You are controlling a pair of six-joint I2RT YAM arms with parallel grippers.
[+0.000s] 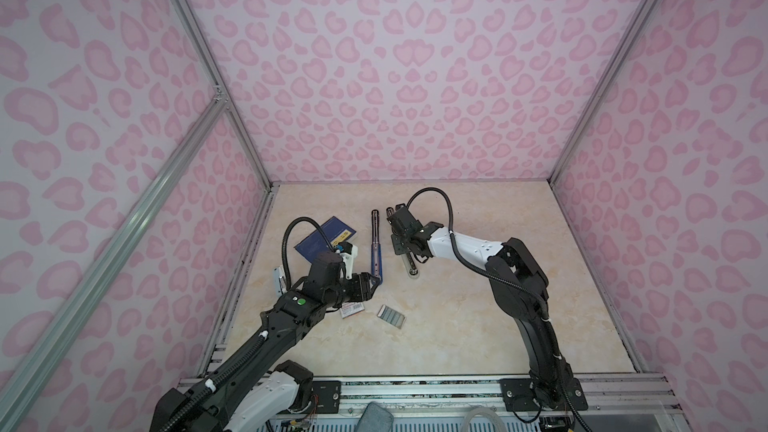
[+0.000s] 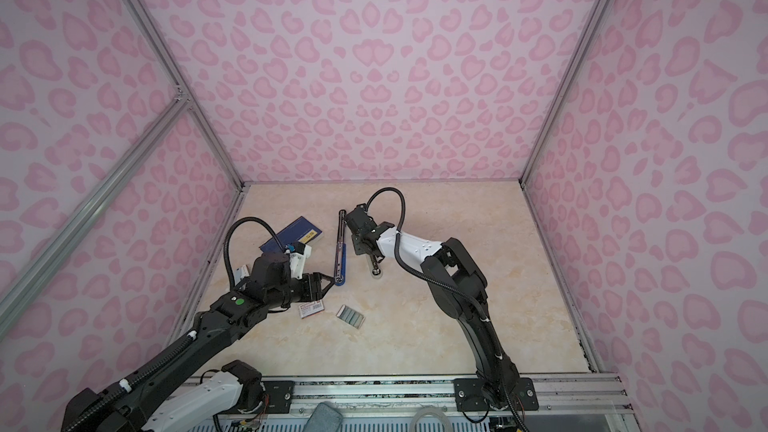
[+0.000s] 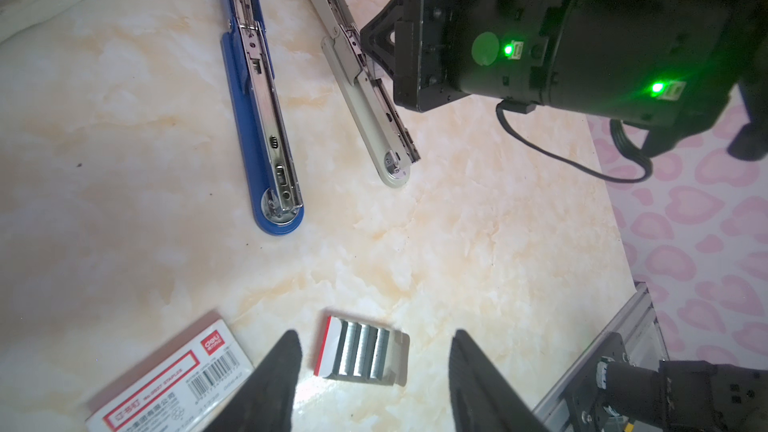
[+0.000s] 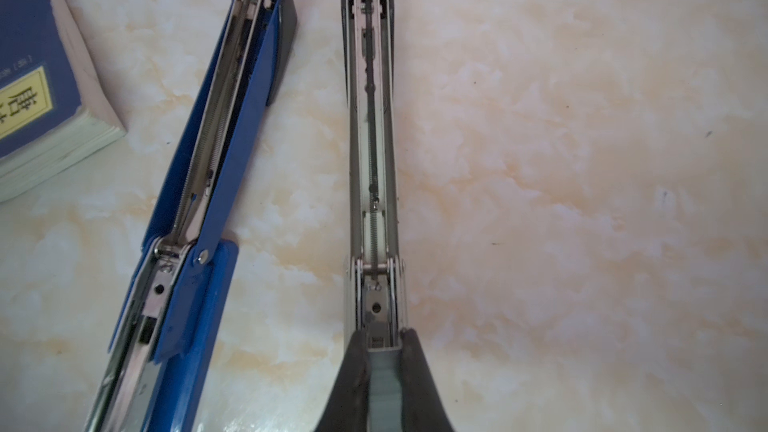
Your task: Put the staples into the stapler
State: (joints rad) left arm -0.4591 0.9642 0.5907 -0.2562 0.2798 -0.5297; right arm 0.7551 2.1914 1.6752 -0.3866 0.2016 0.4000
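The bench (image 1: 478,326) held it all. A blue book (image 1: 322,238) lay past the left claw (image 3: 374,344). The blue stapler (image 1: 376,249) lay open just beside that claw. The right claw (image 4: 384,336) held a strip of staples at the open grey stapler (image 4: 372,139). The white sleeve (image 3: 174,376) sat beside the left claw, which gaped wide, holding nothing. The other staples (image 3: 361,353) lay in front of it, between its fingers, untouched.

On the desk (image 1: 478,305), the book (image 1: 322,238) is lying on the left, the left stapler (image 1: 376,245) beside it, the right stapler (image 1: 409,268) beyond. Before them, the sleeve (image 1: 352,309) is lying left of the staples (image 1: 391,317).
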